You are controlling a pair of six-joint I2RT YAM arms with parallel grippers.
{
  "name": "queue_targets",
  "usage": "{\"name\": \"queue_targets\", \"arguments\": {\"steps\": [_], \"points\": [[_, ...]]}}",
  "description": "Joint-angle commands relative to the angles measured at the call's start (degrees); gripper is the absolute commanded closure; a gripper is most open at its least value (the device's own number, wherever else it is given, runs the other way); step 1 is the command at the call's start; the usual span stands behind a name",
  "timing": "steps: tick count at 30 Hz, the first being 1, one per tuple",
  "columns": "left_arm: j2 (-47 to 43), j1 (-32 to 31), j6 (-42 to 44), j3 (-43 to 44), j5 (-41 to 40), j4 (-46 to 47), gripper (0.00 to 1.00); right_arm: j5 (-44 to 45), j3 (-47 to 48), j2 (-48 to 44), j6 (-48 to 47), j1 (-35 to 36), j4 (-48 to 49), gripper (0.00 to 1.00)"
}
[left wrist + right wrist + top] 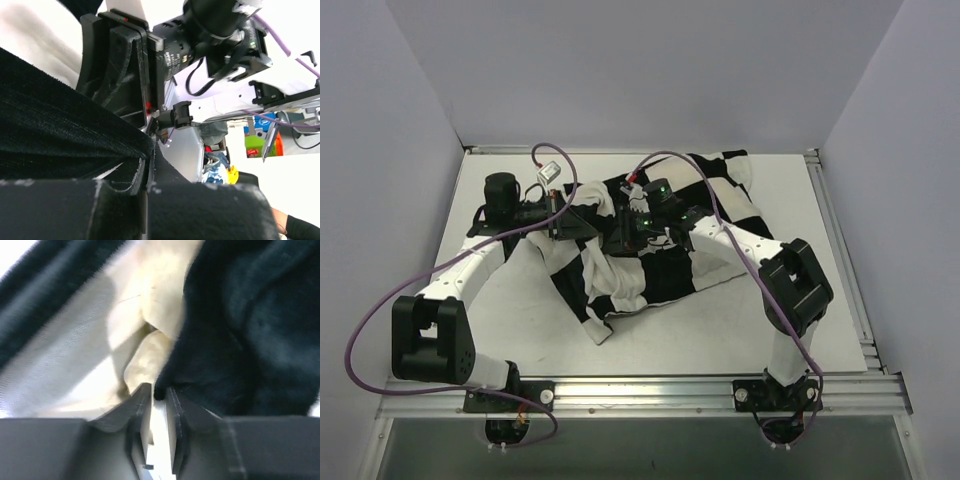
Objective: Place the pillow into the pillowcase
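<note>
The black-and-white checkered pillowcase [710,215] lies crumpled across the middle of the table. My left gripper [582,222] is at its upper left part. In the left wrist view that gripper [147,170] is shut on a black edge of the pillowcase [50,125]. My right gripper [625,235] is close beside it. In the right wrist view it [159,395] is closing on a black fold of the pillowcase [250,330]. Cream fabric [150,285], likely the pillow, lies just left of that fold. In the top view the pillow does not show apart from the case.
The white table [720,340] has metal rails at its right edge [840,250] and near edge. A small white connector on a purple cable [550,172] lies at the back left. Grey walls stand behind and at both sides.
</note>
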Motion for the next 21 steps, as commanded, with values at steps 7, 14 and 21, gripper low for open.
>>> {"name": "queue_targets", "arguments": {"steps": [7, 14, 21], "points": [[0.29, 1.12, 13.31, 7.08, 0.63, -14.42, 1.0, -0.86, 9.91, 18.35, -0.68, 10.65, -8.08, 0.98], [3.98, 3.67, 27.98, 11.4, -7.62, -32.24, 1.0, 0.73, 7.03, 11.47, -1.99, 1.27, -10.98, 1.0], [8.11, 3.14, 32.91, 7.89, -20.37, -32.98, 1.0, -0.77, 2.9, -7.78, -7.61, -4.99, -17.23, 1.0]]}}
